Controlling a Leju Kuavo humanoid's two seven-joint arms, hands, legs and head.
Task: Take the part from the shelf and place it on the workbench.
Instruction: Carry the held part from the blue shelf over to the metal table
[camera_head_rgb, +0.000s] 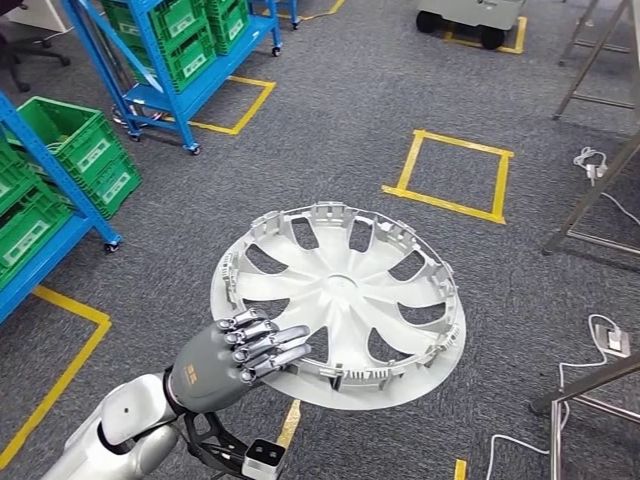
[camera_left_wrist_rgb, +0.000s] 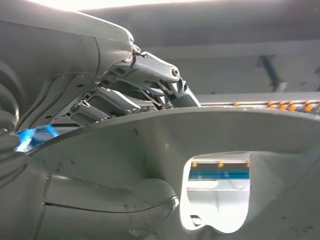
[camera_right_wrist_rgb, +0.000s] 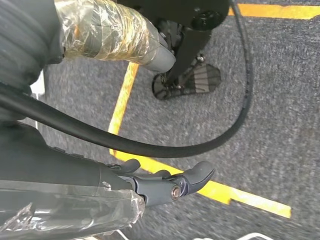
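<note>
The left hand (camera_head_rgb: 241, 350) is gripping the near-left rim of the silver wheel cover (camera_head_rgb: 343, 295), fingers on top and thumb (camera_left_wrist_rgb: 113, 200) beneath, holding it level above the grey carpet (camera_head_rgb: 340, 120); the right hand (camera_right_wrist_rgb: 166, 182) is hanging empty with fingers apart

The round plastic wheel cover (camera_head_rgb: 340, 300) is pale silver-grey all over, its curved spokes the same shade, dark carpet showing through the gaps between them. The left hand (camera_head_rgb: 226, 362) has a matte dark grey back and bright metallic silver fingers (camera_head_rgb: 275, 345); the arm behind it is glossy silver. The carpeted floor (camera_head_rgb: 340, 110) is a speckled charcoal grey, crossed by yellow tape lines (camera_head_rgb: 453, 170) that form square outlines. The metal shelf frames (camera_head_rgb: 166, 90) are vivid blue, and the plastic crates (camera_head_rgb: 83, 150) on them are bright green with small white labels. White cables (camera_head_rgb: 596, 165) trail across the carpet. In the right wrist view, the right hand (camera_right_wrist_rgb: 162, 182) is dark grey.
</note>
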